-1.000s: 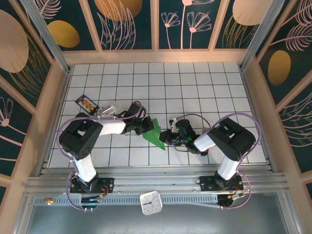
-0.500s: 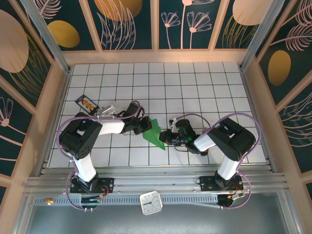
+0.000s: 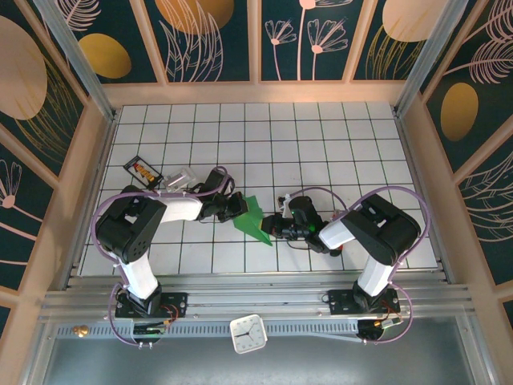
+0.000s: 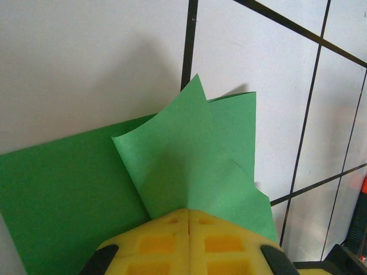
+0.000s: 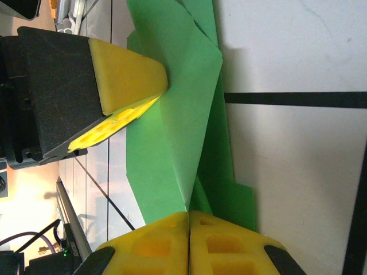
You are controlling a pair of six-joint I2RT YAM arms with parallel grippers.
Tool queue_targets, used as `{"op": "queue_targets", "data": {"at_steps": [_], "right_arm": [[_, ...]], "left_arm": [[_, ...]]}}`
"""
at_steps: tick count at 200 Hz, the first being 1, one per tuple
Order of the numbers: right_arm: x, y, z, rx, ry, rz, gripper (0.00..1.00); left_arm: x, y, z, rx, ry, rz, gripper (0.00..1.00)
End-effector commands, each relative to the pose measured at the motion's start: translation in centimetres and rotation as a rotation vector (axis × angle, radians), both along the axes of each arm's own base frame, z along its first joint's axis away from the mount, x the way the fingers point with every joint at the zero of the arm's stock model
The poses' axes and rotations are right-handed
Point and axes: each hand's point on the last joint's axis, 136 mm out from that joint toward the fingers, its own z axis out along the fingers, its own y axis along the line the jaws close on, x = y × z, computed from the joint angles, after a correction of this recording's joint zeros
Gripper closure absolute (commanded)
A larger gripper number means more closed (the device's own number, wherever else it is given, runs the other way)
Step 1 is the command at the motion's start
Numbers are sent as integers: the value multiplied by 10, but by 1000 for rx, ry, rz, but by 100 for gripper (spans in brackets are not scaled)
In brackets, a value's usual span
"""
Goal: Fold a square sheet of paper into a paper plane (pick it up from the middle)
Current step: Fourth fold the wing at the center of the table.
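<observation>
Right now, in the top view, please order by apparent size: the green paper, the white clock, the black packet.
1. green paper and white clock: look about alike, so unranked.
2. black packet: smallest.

A white table (image 3: 321,144) ruled with a black grid of square tiles. Near its left edge lies a small black packet (image 3: 142,170) with orange contents, a clear plastic piece (image 3: 181,177) just beside it. A white square clock (image 3: 248,334) sits on the metal rail below. Teal walls (image 3: 280,40) with gold ovals surround everything.
</observation>
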Motion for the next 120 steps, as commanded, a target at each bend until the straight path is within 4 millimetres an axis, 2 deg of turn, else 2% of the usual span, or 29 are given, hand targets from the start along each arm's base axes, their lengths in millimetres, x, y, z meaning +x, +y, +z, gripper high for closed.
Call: {"op": "queue_targets", "data": {"at_steps": [1,88,120], "right_arm": [[-12,-16,-25,-93,72,-14,89],[-18,-17,-13,-64,58,6,85],[-17,-15,2,-30,19,19,82]], "left_arm": [[-2,19,-12,63,7,23,100],[-3,20,-17,66,5,7,100],[-3,19,-17,65,-2,-1,100]]}}
